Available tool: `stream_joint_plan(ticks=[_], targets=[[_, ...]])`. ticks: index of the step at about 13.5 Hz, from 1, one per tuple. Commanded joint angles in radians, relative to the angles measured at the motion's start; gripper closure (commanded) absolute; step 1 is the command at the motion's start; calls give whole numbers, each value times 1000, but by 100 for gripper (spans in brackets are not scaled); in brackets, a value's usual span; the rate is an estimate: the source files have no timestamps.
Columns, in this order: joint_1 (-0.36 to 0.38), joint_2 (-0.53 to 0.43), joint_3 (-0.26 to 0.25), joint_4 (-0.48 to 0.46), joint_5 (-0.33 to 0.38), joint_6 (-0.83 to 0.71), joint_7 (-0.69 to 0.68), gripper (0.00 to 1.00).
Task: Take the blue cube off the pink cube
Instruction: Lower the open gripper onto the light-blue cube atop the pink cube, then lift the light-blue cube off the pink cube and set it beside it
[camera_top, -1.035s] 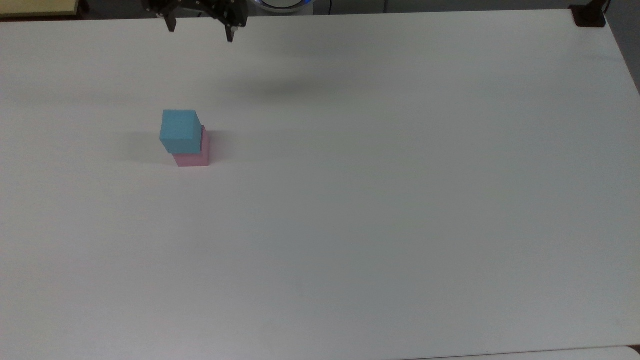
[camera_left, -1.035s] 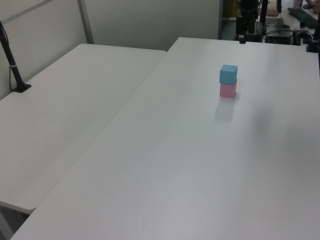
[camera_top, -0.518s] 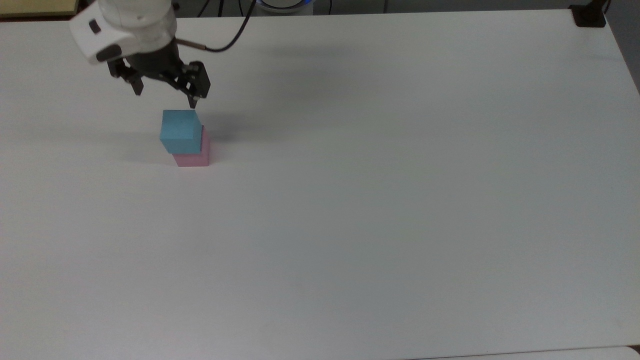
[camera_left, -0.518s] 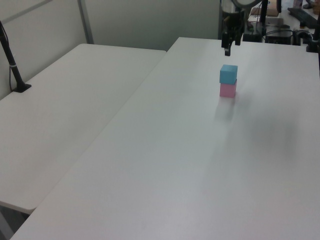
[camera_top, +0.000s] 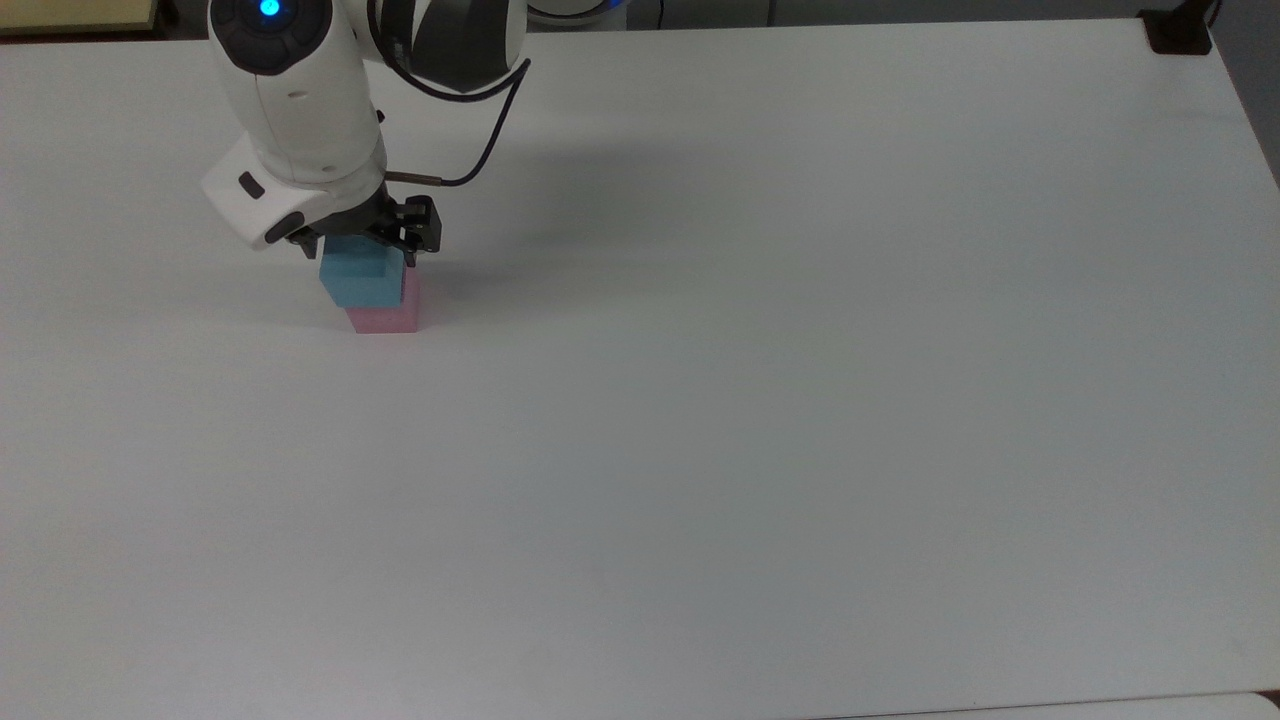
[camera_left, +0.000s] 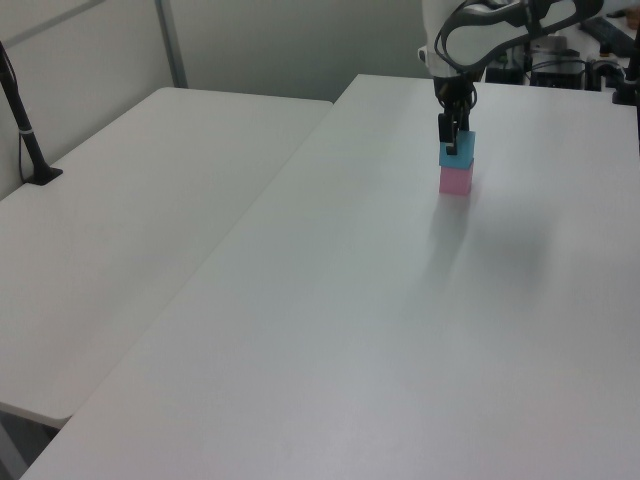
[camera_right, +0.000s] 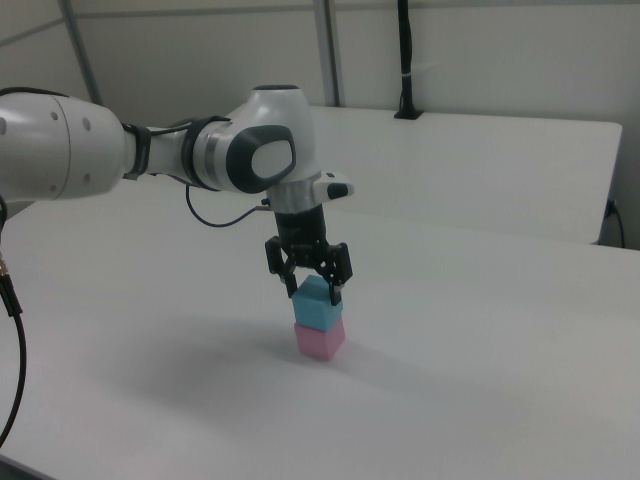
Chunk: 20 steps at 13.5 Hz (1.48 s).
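**Claw straddled the blue cube, not yet pinching**

I had the black two-finger claw (camera_right: 312, 283) spread wide, one finger on either side of the small matte light-blue cube (camera_right: 319, 304). The fingers bracketed its upper part with what looked like a gap on both sides; I saw no contact.

The blue cube sat directly below the claw, centred between the fingers as far as I could judge. In the right view the fingertips (camera_right: 336, 294) reached down past the cube's top face. In the top view the claw (camera_top: 362, 243) covered the cube's far edge, and the rest of the blue cube (camera_top: 358, 280) showed just nearer the camera.

The blue cube rested on the pale pink cube (camera_right: 318, 340), touching it, with a slight offset: in the top view the pink cube (camera_top: 388, 313) stuck out towards the top view's right and near side. The stack stood on the plain white table (camera_top: 760, 400).

The cube has no long axis, so my only concern was keeping the finger line square to two opposite faces. From the left view, claw (camera_left: 452, 140) over blue cube (camera_left: 458, 155) and pink cube (camera_left: 455, 181) lined up vertically.

My judgement: next was a straight close, then a vertical lift. The risk was dragging the pink cube along if the fingers went too low.
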Motion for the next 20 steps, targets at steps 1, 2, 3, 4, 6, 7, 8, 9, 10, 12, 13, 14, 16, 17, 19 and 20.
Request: stream_joint_plan(ticks=[1,2,3,4,6,7,8,9,10,12,13,14,16,17,19,20], targets=[[-10,-27,-8,-14,45,7,-87,78],[-12,-26,-10,1,88,15,-87,80],[-13,-21,-11,22,114,16,-87,80],[-24,-13,-11,41,137,18,-87,80],[-25,45,-11,112,168,76,-77,79],[-25,95,-11,152,189,134,-73,76],[-25,153,-11,194,200,194,-61,76],[-24,192,-11,219,199,223,-43,76],[-22,223,-11,242,199,240,-34,74],[-19,293,-10,303,193,245,-34,72],[-16,324,-8,305,188,247,-37,71],[-15,342,-8,305,188,250,-37,70],[-9,352,-8,300,189,256,-32,1],[-6,349,-8,299,189,254,-32,0],[-1,311,-10,289,191,253,-30,0],[2,247,-10,256,191,245,-15,0]])
